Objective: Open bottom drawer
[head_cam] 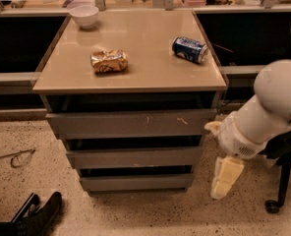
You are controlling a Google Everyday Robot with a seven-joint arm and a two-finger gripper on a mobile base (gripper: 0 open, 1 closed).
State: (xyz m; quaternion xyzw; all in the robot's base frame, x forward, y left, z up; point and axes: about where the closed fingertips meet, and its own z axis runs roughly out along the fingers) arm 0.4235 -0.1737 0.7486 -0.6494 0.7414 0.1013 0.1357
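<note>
The bottom drawer [135, 182] is the narrowest grey front, lowest on the cabinet, and it sits shut, flush under the mid-sized front [133, 157]. The widest front [130, 123], with white scratch marks, is on top. My cream-coloured gripper [226, 177] hangs from the white arm [268, 107] just right of the cabinet. It is at the height of the lower two drawers and is not touching them.
On the tan cabinet top [150, 75] lie a white bowl [84, 14], a crumpled snack bag [109, 61] and a blue can [189, 49]. A black object [37, 215] and a wire loop [17, 157] lie on the speckled floor at left. A chair wheel [273, 205] is at right.
</note>
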